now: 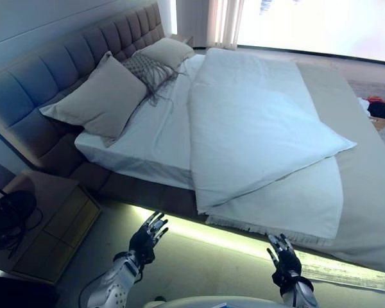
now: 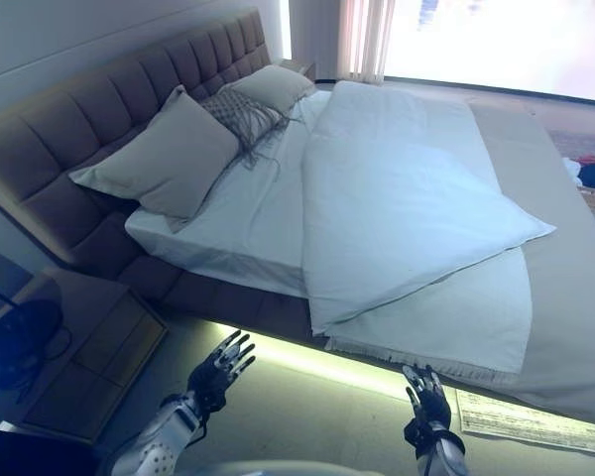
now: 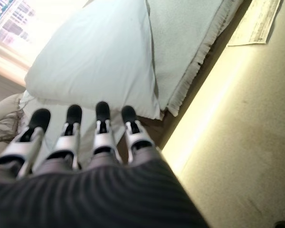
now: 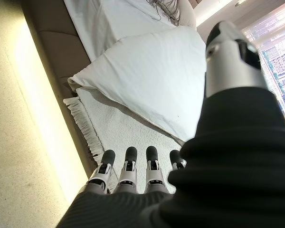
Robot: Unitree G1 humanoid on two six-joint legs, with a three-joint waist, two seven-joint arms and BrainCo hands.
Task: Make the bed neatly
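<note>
From the head, a smooth white duvet (image 1: 256,128) lies skewed on the bed (image 1: 366,192), over a fringed blanket (image 1: 295,205); plump pillows (image 1: 102,96) lean on the tufted headboard (image 1: 64,64), a nightstand (image 1: 51,224) beside. Left wrist: left hand (image 3: 85,142) spread, empty. Right wrist: right hand (image 4: 133,175) spread above the carpet (image 4: 19,142)

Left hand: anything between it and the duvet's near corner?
Nothing held. Left hand is open over bare floor; only the lit bed edge lies before the duvet. Left eye view.
</note>
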